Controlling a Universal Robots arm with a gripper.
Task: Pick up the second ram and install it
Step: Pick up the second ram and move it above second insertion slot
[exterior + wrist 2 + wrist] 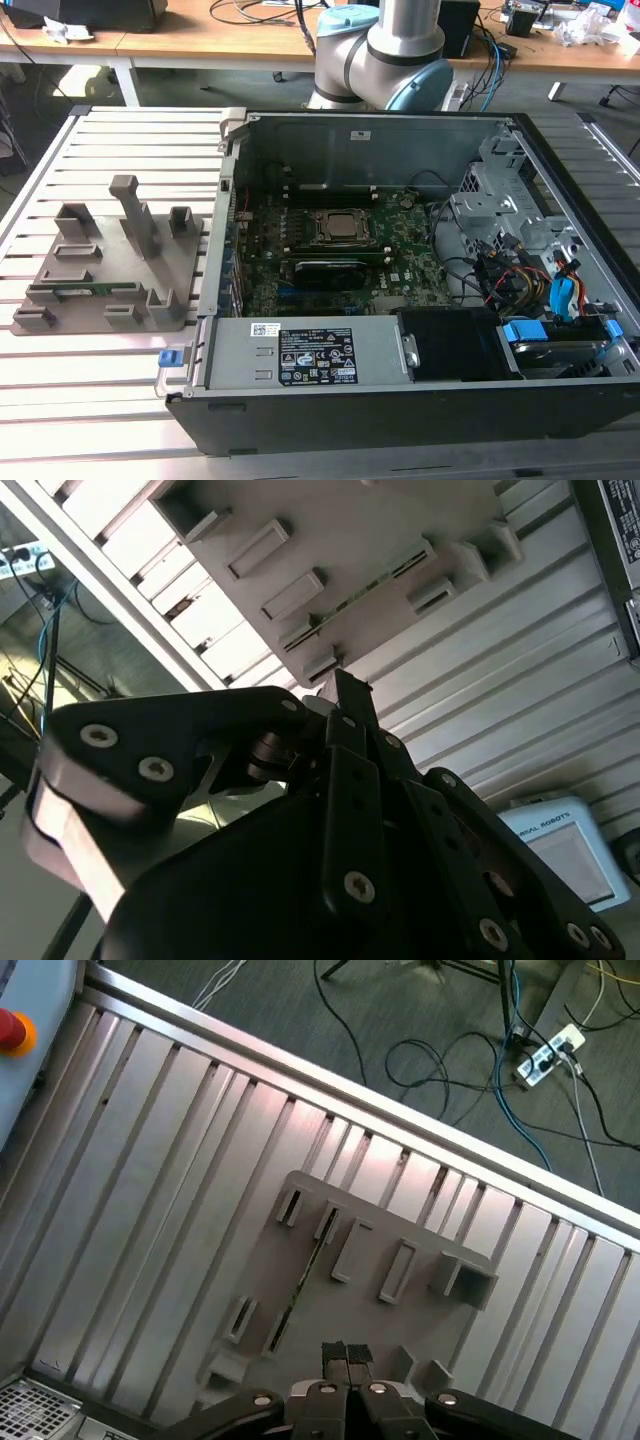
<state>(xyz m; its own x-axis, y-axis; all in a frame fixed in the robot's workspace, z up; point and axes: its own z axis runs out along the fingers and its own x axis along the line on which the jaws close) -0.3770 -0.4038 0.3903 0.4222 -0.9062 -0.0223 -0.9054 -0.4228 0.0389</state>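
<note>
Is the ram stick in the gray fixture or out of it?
In: the second ram sits on edge in a slot of the gray fixture, outside the computer case.

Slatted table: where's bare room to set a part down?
In the exterior view, the slatted metal table is bare beyond the gray plastic fixture plate and between it and the near edge. Crowded: the open black computer case, full of green motherboard and coloured cables.
</note>
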